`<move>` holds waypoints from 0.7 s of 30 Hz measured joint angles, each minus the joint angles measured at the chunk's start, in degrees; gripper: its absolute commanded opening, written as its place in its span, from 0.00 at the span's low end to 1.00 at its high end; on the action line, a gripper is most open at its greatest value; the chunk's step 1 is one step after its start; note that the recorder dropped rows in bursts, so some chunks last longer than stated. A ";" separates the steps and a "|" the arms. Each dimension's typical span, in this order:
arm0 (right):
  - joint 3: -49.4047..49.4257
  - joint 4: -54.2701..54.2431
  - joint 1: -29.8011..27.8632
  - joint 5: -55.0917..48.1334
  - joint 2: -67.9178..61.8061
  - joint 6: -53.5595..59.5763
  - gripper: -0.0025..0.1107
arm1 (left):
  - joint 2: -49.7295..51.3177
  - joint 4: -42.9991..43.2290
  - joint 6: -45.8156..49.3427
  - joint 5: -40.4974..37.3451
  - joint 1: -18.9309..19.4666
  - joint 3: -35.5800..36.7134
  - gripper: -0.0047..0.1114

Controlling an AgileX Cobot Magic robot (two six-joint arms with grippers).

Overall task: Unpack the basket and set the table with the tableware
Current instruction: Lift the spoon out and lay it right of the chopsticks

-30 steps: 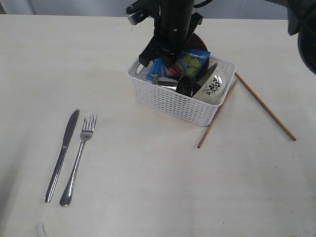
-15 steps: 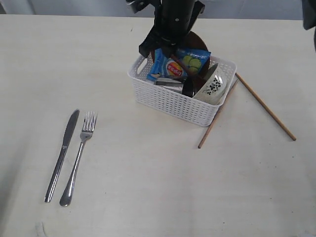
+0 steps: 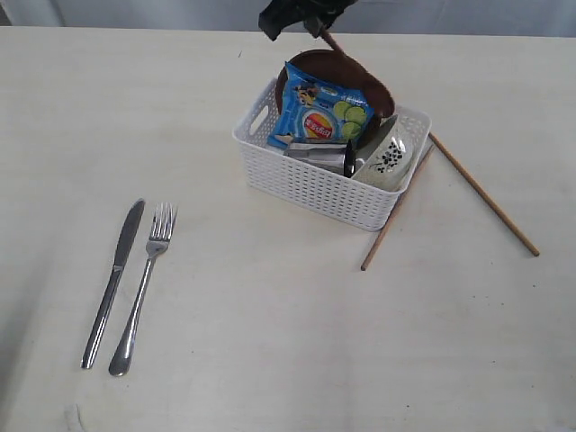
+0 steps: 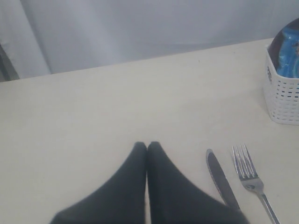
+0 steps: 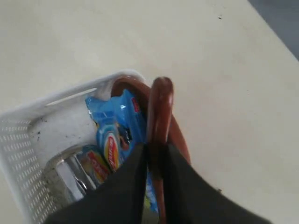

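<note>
Reddish-brown wooden spoon (image 5: pixel 160 107) clamped in R fingers (image 5: pixel 125 189) above white lattice plastic basket (image 3: pixel 315 184); L fingers (image 4: pixel 126 186) together, empty, well apart from basket.

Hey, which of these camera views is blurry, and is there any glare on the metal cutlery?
Right wrist view: soft throughout, the wooden spoon in the right gripper blurred close to the lens. Left wrist view: dark left gripper fuzzy-edged, fork sharper with bright glints. Exterior view: crisp, even light, only faint shadows beside the knife.

Right gripper (image 5: pixel 155 148) is lifting clear of the basket (image 3: pixel 310 184); it's carrying the wooden spoon (image 5: pixel 160 102) up. Chips packet (image 3: pixel 319 112) is showing fully now.
</note>
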State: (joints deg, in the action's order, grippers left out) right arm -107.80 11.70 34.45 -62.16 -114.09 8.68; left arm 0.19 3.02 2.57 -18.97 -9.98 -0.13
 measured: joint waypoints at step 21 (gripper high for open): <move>18.33 8.86 -17.75 -6.75 4.46 -10.35 0.02 | 0.00 0.00 0.00 0.00 0.00 0.00 0.04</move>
State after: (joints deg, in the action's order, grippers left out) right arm -89.48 20.56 16.70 -68.91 -109.63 -1.68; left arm 0.19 3.02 2.57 -18.97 -9.98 -0.13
